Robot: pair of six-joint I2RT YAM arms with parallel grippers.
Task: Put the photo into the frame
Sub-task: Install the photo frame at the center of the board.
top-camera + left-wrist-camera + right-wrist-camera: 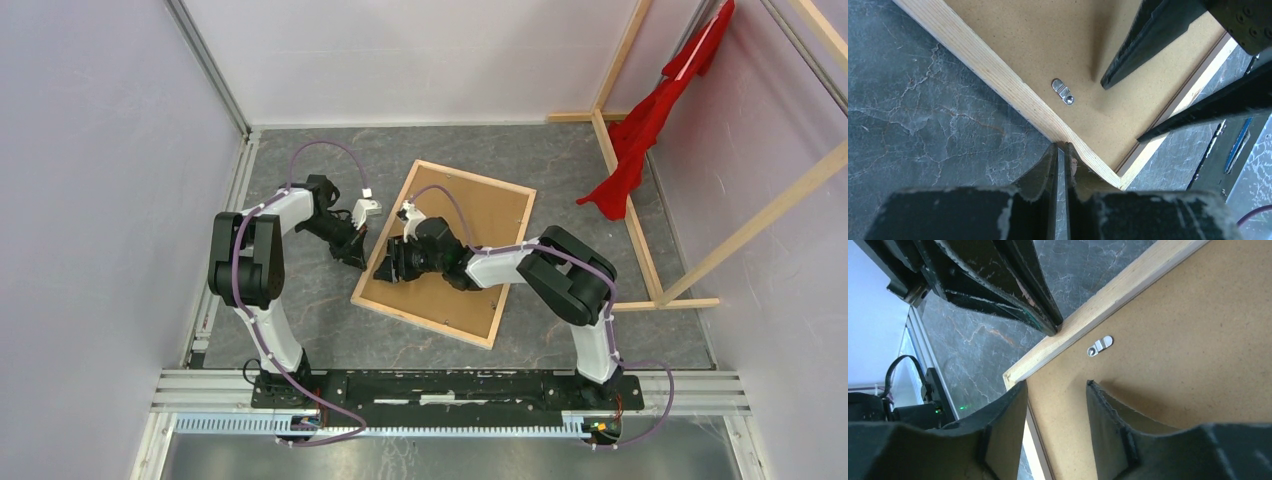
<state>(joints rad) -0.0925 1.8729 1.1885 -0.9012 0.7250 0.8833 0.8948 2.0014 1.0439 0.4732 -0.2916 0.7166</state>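
While the frame [478, 175] lies back-up on the grey tabletop [300, 320], turned at an angle, a brown backing board [490, 215] fills its opening. Photo not visible in any view; may be under the board, cannot tell.

Left end effector [1061, 147] is closed with nothing between the fingers, tips butted against the outer side of the wood border next to the near-left corner. Right end effector [1055, 385] is open and empty, inside that same corner: one finger over the board, the other at the short border's inner edge. A small metal clip [1063, 92] sits on the board just beside the long border, between the two end effectors.

Step in hand, judged: left braces the frame while right works the corner, either the clip or the board edge. To do it well: keep left pushing flat against the border so the frame doesn't slide or spin; bring right down slowly, tip beside the clip, not on the border. Risk: board pops out or the frame skates on the smooth tabletop.
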